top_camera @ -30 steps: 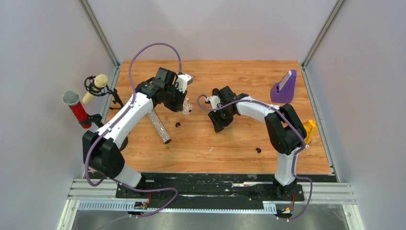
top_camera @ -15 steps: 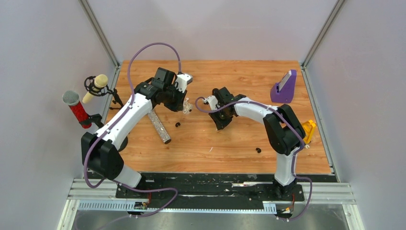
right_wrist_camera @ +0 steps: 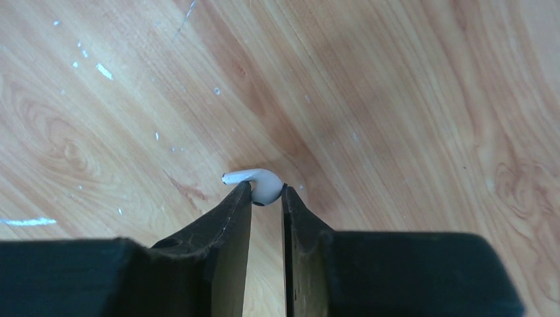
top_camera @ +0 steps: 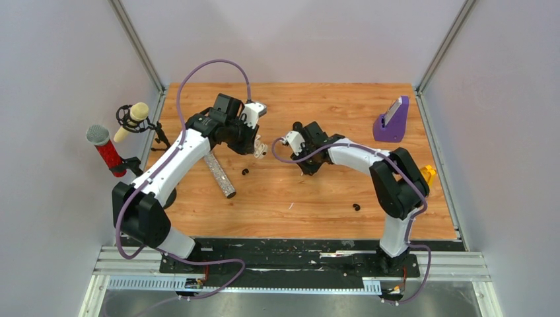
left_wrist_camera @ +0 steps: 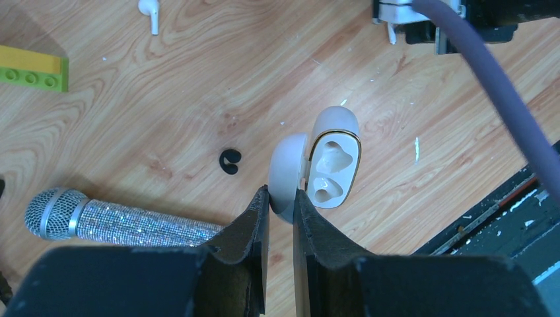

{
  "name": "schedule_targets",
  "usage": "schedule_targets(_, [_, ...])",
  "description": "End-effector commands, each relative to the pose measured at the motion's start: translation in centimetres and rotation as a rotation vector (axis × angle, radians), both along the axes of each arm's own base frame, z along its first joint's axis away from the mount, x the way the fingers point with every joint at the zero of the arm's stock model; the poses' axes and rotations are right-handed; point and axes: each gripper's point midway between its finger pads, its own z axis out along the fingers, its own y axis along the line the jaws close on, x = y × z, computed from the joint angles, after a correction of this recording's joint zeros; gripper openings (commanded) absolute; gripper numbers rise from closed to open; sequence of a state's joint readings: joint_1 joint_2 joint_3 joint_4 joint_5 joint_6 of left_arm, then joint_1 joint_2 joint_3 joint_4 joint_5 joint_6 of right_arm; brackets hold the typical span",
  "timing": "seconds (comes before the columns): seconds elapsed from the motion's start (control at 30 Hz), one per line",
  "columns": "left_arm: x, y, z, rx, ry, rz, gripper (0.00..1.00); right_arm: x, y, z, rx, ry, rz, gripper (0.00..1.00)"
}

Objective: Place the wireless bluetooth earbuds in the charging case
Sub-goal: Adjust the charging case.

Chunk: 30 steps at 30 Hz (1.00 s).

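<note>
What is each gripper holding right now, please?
Left gripper: shut on the open white charging case, by its lid.
Right gripper: shut on a white earbud.

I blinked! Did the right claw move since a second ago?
Yes. The right claw moved a little toward the table's far edge. In the top view its tips sat slightly lower; now they are a little further up.

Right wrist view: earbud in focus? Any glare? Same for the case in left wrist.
Right wrist: white earbud sharp, evenly lit, no glare; right gripper a dark, detail-less mass. Left wrist: open charging case crisp, soft shadow in its wells; purple cable at top right blurred. Top external: earbud and case too small to resolve.
</note>
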<state>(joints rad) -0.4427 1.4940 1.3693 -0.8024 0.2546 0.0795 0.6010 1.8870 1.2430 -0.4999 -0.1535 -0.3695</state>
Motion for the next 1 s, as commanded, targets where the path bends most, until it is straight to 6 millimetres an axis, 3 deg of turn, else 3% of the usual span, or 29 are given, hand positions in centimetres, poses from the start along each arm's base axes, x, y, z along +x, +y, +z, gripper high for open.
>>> schedule_targets(0.0, [0.1,-0.8,0.1,-0.036,0.003,-0.012,0.13,2.4,0.6,5.5,0.067,-0.261,0.092,0.08])
schedule_targets(0.3, [-0.6,-2.4,-2.8,-0.040,0.140,-0.067,0.14,1.8,0.5,14.8,0.190,-0.587,0.204,0.08])
schedule_targets(0.53, [-2.1,-5.9,-5.4,0.007,0.251,-0.200,0.14,-0.4,0.7,20.1,0.200,-0.812,0.336,0.08])
schedule_targets(0.7, [-3.2,-7.6,-7.1,-0.016,0.398,-0.277,0.14,-3.0,1.5,19.8,0.155,-0.892,0.465,0.07])
schedule_targets(0.97, [-4.2,-8.6,-7.4,0.028,0.401,-0.315,0.14,-5.4,3.1,16.8,0.091,-0.918,0.590,0.07])
